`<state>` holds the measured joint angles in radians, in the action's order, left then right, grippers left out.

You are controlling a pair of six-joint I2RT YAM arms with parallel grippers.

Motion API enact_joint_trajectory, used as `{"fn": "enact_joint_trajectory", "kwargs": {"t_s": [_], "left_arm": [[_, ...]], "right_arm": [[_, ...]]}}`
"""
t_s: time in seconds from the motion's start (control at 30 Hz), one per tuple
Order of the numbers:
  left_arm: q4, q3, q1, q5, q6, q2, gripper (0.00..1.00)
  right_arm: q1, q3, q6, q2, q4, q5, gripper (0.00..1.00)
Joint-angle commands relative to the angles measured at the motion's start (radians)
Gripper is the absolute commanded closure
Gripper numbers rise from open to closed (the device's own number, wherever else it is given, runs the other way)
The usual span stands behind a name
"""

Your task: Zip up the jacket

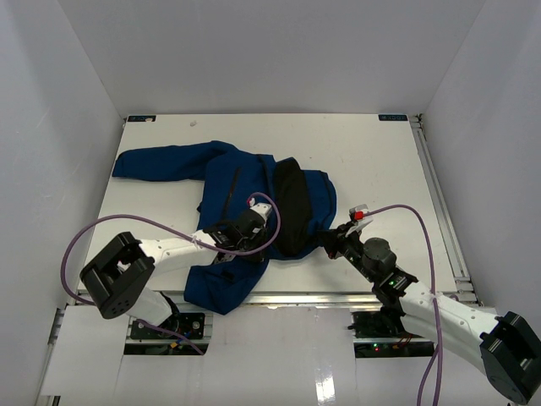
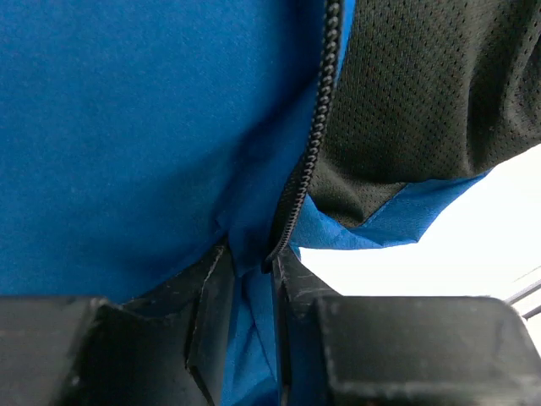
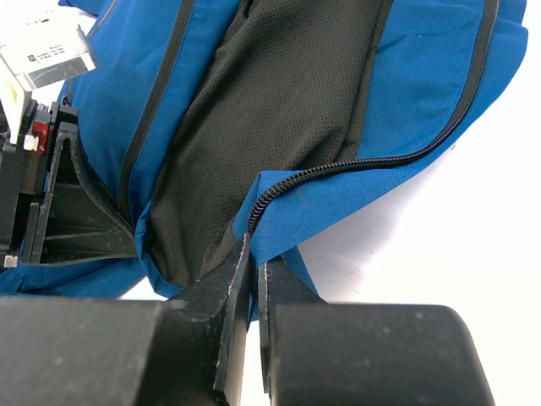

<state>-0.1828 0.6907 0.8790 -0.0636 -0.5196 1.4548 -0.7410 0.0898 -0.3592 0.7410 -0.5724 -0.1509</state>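
The royal-blue jacket (image 1: 241, 199) lies open on the white table, its black mesh lining (image 1: 294, 203) showing down the middle. My left gripper (image 1: 254, 222) is part open at the jacket's left front hem, its fingers around blue fabric at the bottom of the black zipper teeth (image 2: 314, 135). My right gripper (image 1: 331, 238) is shut on the right front hem, pinching blue fabric at the lower end of that side's zipper teeth (image 3: 338, 169). The two zipper edges are apart. The left gripper's body (image 3: 51, 203) shows in the right wrist view.
One sleeve (image 1: 161, 161) stretches to the far left of the table (image 1: 380, 161). A metal rail (image 1: 439, 203) runs along the table's right edge. White walls enclose the table on three sides. Purple cables loop over both arms.
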Motion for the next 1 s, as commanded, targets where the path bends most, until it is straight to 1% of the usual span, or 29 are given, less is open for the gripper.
{"fn": "enact_joint_trajectory", "kwargs": {"t_s": [0.0, 0.07, 0.13, 0.27, 0.4, 0.5, 0.7, 0.83, 0.97], "left_arm": [[0.026, 0.009, -0.005, 0.023, 0.003, -0.055, 0.55], [0.018, -0.009, -0.005, 0.036, 0.004, -0.099, 0.42], [-0.003, -0.024, -0.005, 0.029, 0.003, -0.164, 0.38], [-0.053, -0.044, -0.006, -0.013, 0.002, -0.301, 0.35], [-0.09, -0.056, -0.037, -0.058, -0.004, -0.346, 0.36], [-0.058, -0.06, -0.049, -0.026, -0.003, -0.322, 0.37], [0.051, -0.066, -0.049, 0.109, 0.027, -0.229, 0.37], [0.097, -0.053, -0.05, 0.145, 0.046, -0.144, 0.35], [0.117, -0.039, -0.051, 0.123, 0.035, -0.085, 0.32]], "right_arm": [[-0.001, 0.025, 0.009, -0.006, -0.024, -0.009, 0.92], [-0.001, 0.027, 0.009, -0.006, -0.026, -0.007, 0.92], [-0.001, 0.027, 0.008, -0.005, -0.027, -0.004, 0.92], [-0.001, 0.027, 0.005, -0.002, -0.029, 0.002, 0.92], [-0.001, 0.024, 0.003, -0.003, -0.032, 0.001, 0.92], [-0.001, 0.025, 0.001, -0.003, -0.032, 0.003, 0.92], [-0.001, 0.022, 0.0, -0.008, -0.03, 0.001, 0.92], [-0.002, 0.017, 0.002, -0.005, -0.032, -0.003, 0.92], [-0.001, 0.016, 0.005, -0.002, -0.035, -0.001, 0.92]]}}
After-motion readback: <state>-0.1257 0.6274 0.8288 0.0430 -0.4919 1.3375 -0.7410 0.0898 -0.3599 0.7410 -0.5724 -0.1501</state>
